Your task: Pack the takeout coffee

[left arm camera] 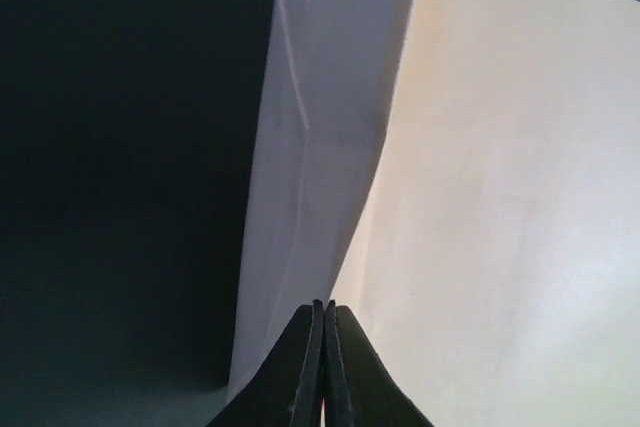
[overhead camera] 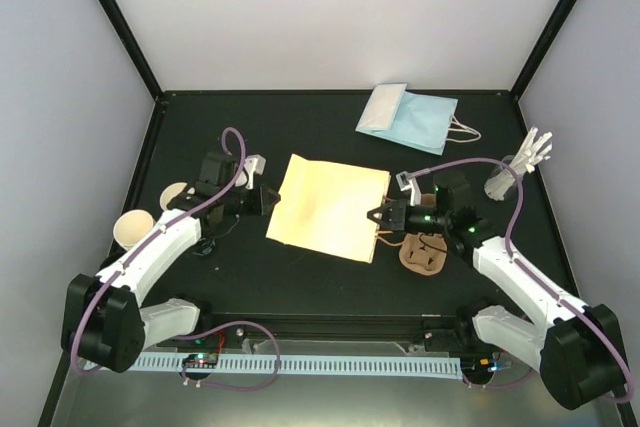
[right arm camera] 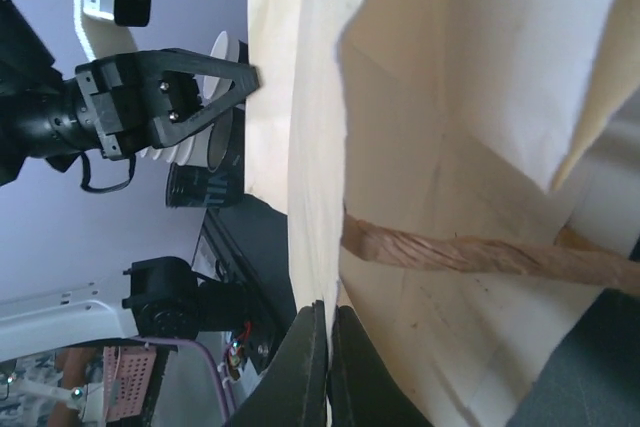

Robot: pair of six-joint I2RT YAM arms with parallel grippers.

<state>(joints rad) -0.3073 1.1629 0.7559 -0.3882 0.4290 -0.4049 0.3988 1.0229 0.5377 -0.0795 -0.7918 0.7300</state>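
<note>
The black table [overhead camera: 300, 282] sits inside pale walls [overhead camera: 330, 7]. Near, at 4 o'clock, lies a brown bumpy pulp cup carrier [overhead camera: 422, 257]. In the middle a tan paper bag [overhead camera: 330, 209] is held up off the table. The right fingers [overhead camera: 372, 215] are clenched on the rim of its mouth. The left fingers [overhead camera: 273, 199] are pressed together at its other end; I cannot tell if they pinch paper. Round cream cups [overhead camera: 131, 230] sit at 9 o'clock. I cannot tell where the small cream-white paper cup with a round black lid is. Far off, at 1 o'clock, lies a light blue paper bag [overhead camera: 410, 115].
</note>
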